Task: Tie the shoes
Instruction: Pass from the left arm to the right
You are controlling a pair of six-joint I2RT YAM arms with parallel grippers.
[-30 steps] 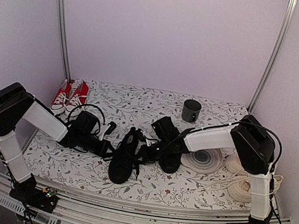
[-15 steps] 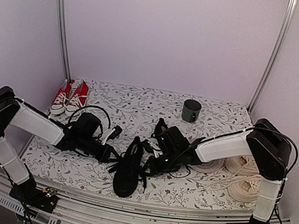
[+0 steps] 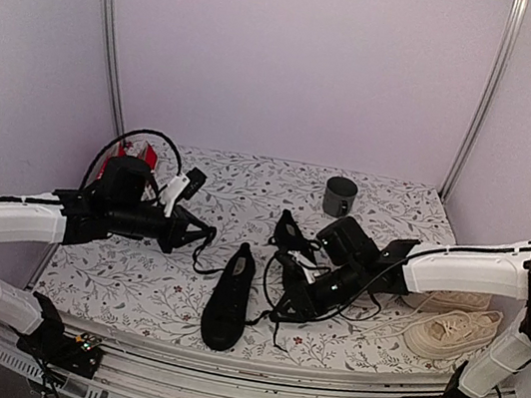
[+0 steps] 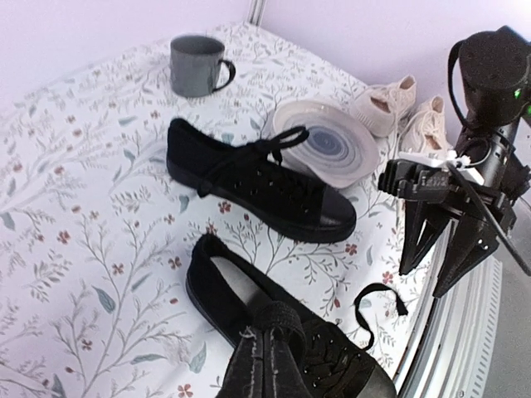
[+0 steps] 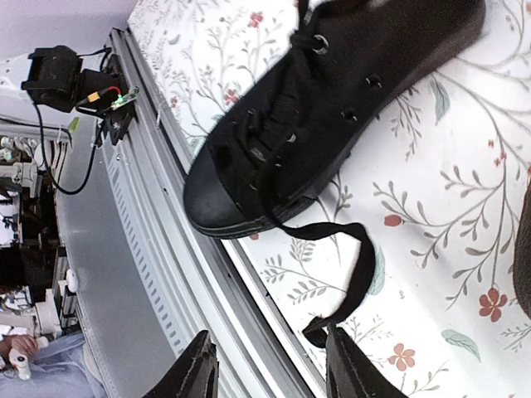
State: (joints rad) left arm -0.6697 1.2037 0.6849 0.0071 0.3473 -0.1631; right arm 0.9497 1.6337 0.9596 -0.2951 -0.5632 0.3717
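Top, left-wrist and right-wrist views of a shoe-tying attempt on a floral-patterned table. Two black sneakers lie mid-table: the near black sneaker, toe toward the robot, and the far black sneaker just beside it, partly hidden under the right arm.

Risk: a free lace end of the near sneaker lies slack on the table to the sneaker's right, touched by neither gripper. With the right jaws parted and nothing between them, any tension on that side is likely lost, so a half-formed crossing could loosen. The lace end also lies close to the table's near edge, where regrasping a thin flat strand may be awkward, and a pull from the left alone would probably drag the sneaker.

End effectors: the left gripper has its fingers pressed together; the top view suggests a thin lace runs from it toward the near sneaker, though whether it is pinched cannot be confirmed. The right gripper hovers above the lace end with fingers apart, holding nothing
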